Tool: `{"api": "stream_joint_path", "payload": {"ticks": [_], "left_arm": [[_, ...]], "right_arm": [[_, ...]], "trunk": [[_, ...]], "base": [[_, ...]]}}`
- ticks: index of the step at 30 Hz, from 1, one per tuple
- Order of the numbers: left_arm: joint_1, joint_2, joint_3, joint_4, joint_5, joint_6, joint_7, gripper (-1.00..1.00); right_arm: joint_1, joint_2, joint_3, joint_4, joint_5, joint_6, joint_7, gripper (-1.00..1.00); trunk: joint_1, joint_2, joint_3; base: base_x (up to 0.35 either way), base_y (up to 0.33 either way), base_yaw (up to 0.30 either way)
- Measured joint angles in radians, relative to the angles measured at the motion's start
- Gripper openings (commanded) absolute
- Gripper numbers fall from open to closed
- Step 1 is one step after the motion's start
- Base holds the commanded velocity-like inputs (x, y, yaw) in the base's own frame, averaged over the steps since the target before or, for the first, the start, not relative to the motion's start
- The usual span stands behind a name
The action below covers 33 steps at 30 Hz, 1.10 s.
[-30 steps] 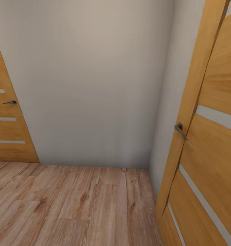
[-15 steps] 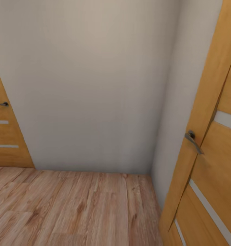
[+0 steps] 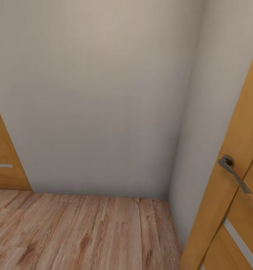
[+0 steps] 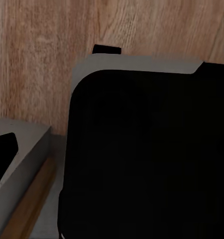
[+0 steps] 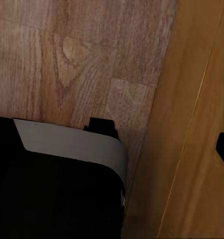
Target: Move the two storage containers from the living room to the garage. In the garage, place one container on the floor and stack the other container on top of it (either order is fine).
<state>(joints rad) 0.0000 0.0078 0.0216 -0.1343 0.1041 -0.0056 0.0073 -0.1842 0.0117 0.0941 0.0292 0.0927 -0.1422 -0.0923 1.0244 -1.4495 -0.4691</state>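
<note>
Storage containers are not to be seen at this moment, so their whereabouts cannot be told; the robot appears to be in transit through a passage.

From the head view, a plain pale wall (image 3: pixel 100 93) faces the robot and meets a second wall at a corner on the right. A light wood-plank floor (image 3: pixel 85 232) runs up to it, which suggests the robot is not in the garage. An orange-wood door (image 3: pixel 231 210) with a grey lever handle (image 3: pixel 233 172) stands close on the right, and part of another such door (image 3: pixel 2 165) shows at the left edge. The right door looks like the nearest obstacle: passing it may call for care so that trunk and arm do not brush its edge or handle.

From the left wrist view, a dark, rounded body of the robot (image 4: pixel 147 154) lies over the plank floor (image 4: pixel 47 50), the arm apparently tucked for travel. Whether the left gripper is spread or closed cannot be told.

From the right wrist view, a similar dark body with a pale band (image 5: pixel 67 144) sits over the planks (image 5: pixel 67 59), with orange wood (image 5: pixel 191 149), probably the door, just beside it. The right gripper's opening cannot be told either, nor whether it carries anything.
</note>
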Motion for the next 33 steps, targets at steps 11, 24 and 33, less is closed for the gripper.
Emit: {"api": "stream_joint_path", "payload": {"ticks": [11,24,33], "left_arm": [[0.002,-0.001,0.001,0.0,0.003,-0.001,0.0,1.0],[0.003,-0.001,0.001,0.0,0.007,-0.001,0.0,1.0],[0.003,-0.001,0.001,0.0,0.007,-0.001,0.0,1.0]], "right_arm": [[0.001,0.005,0.012,0.0,0.013,-0.002,0.003,1.0],[0.002,0.008,0.01,-0.001,0.012,0.002,-0.013,1.0],[0.002,0.005,0.009,-0.001,0.014,0.001,-0.014,1.0]], "trunk": [[0.001,0.0,0.0],[0.001,0.0,0.0],[0.001,0.0,0.0]], "base": [[0.118,0.0,0.0],[0.0,0.0,0.071],[0.001,0.0,0.256]]}}
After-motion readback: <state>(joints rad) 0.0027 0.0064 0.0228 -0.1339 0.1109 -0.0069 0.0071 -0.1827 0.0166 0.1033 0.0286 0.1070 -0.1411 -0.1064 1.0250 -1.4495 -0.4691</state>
